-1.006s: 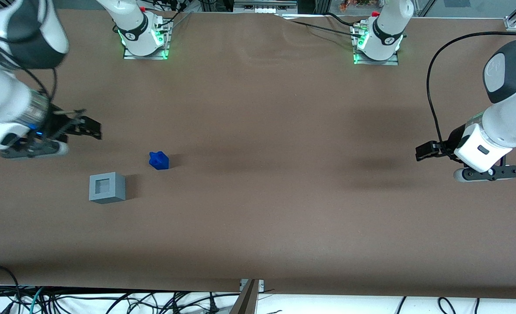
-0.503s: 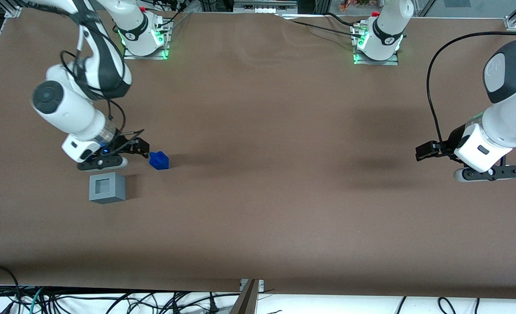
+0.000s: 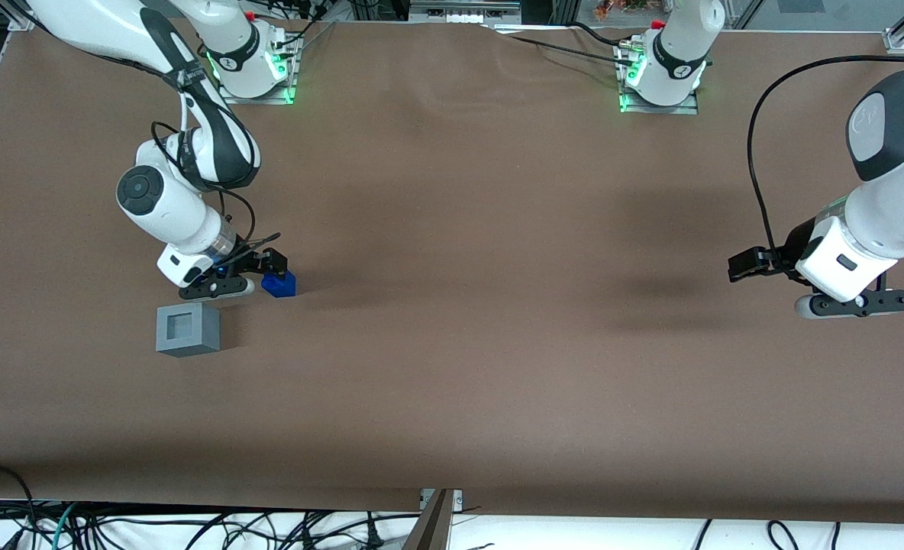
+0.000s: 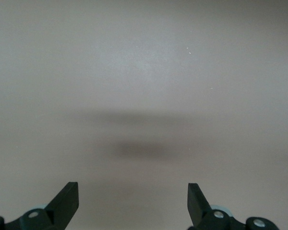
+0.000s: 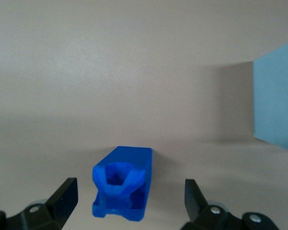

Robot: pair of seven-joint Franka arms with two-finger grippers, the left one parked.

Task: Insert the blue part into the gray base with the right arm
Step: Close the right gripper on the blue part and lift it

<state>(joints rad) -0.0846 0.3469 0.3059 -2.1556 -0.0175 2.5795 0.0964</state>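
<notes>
The blue part (image 3: 279,284) lies on the brown table, a small bright-blue block with a knobbly end. The gray base (image 3: 188,328) is a light-gray cube with a square recess in its top, nearer the front camera than the blue part. My right gripper (image 3: 267,264) is above the blue part, low over the table. In the right wrist view the gripper (image 5: 130,197) is open, and the blue part (image 5: 123,182) appears between its two black fingertips (image 5: 67,193) with a gap on each side. The gray base (image 5: 276,98) shows beside it there.
The two arm bases (image 3: 253,72) (image 3: 660,76) with green lights stand at the table's edge farthest from the front camera. Cables lie below the table's near edge (image 3: 192,527).
My right arm has swung in from the working arm's end of the table and come down, so the gripper is now above the blue part. The part and base have not moved.
</notes>
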